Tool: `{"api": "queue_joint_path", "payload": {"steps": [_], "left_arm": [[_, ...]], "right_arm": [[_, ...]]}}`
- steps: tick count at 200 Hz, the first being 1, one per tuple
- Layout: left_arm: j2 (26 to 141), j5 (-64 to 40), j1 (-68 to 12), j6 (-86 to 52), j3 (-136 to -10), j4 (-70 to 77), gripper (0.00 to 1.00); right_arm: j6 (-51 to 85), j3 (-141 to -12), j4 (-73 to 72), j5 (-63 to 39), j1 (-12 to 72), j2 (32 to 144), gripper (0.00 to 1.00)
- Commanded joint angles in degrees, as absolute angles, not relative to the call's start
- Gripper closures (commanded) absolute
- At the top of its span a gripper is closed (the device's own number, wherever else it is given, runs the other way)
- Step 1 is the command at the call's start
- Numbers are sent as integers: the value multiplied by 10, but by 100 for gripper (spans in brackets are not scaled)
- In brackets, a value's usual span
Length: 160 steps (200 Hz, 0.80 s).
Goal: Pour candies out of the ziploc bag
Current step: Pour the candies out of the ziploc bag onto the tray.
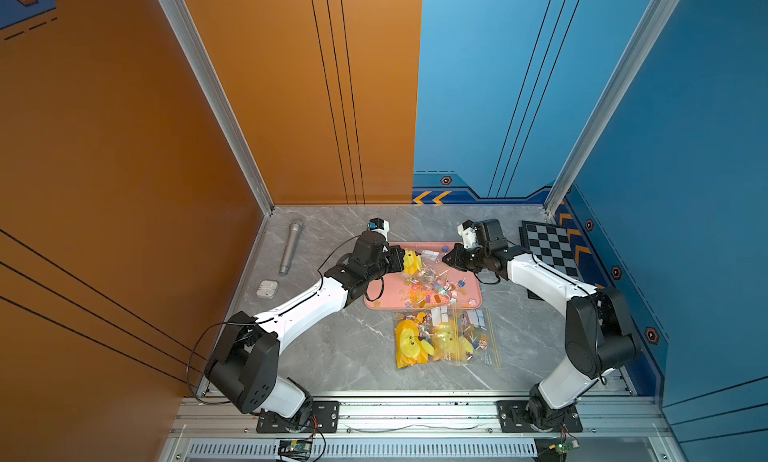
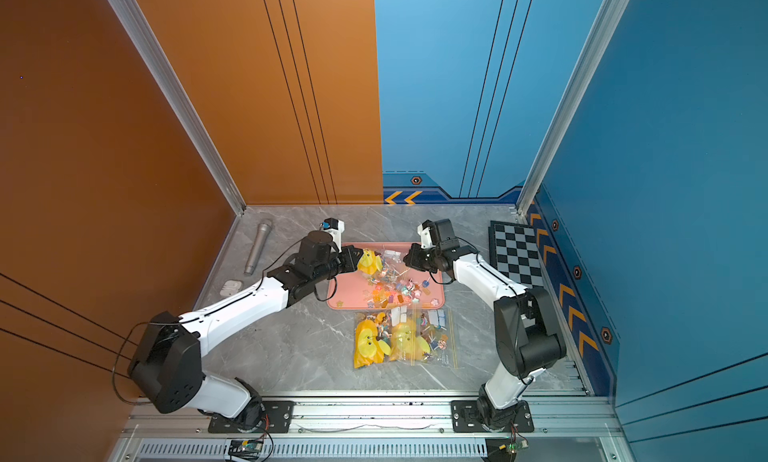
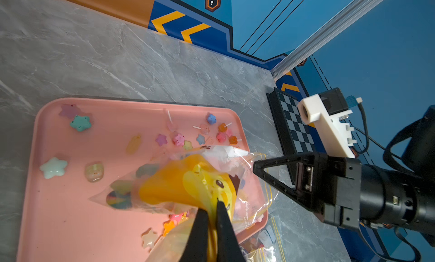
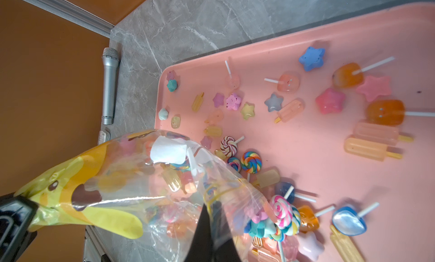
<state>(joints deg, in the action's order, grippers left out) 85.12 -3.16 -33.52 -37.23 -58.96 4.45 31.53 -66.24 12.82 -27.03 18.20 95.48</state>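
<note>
Ziploc bag (image 1: pixel 424 259) held between two hands above a pink tray (image 1: pixel 471 283), centre-far on the grey marble bench (image 1: pixel 332 348).
Left hand (image 1: pixel 402 263): fingers pinched tight on the bag's yellow cartoon-printed end, seen closely in the left wrist view (image 3: pixel 213 205). Right hand (image 1: pixel 447 259): fingers fully closed on the bag's clear zip-edged side, the plastic gathered at its tips in the right wrist view (image 4: pixel 209 210). The bag hangs slack between them, clear of the tray floor. Candies (image 1: pixel 432 287): stars, ice-lolly shapes and swirl lollipops on white sticks, scattered across the tray and thickest at its near side; more show through the bag's clear plastic. Also present: further filled bags (image 1: pixel 446 339) flat on the bench just near of the tray; silver microphone (image 1: pixel 291 248) and white earbud case (image 1: pixel 267 289) at far left; chessboard (image 1: pixel 550 248) at far right.
</note>
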Motion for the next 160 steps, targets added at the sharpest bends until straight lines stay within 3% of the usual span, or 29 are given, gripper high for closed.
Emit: {"api": "queue_joint_path", "payload": {"steps": [1,160], "left_arm": [[826,-14,-341,-359,-616,62,100],[864,-9,-341,-341,-645,59,100]], "right_arm": [[322,-660,119,-274,173,939,100],[309,-736,142,-287,156,987,100]]}}
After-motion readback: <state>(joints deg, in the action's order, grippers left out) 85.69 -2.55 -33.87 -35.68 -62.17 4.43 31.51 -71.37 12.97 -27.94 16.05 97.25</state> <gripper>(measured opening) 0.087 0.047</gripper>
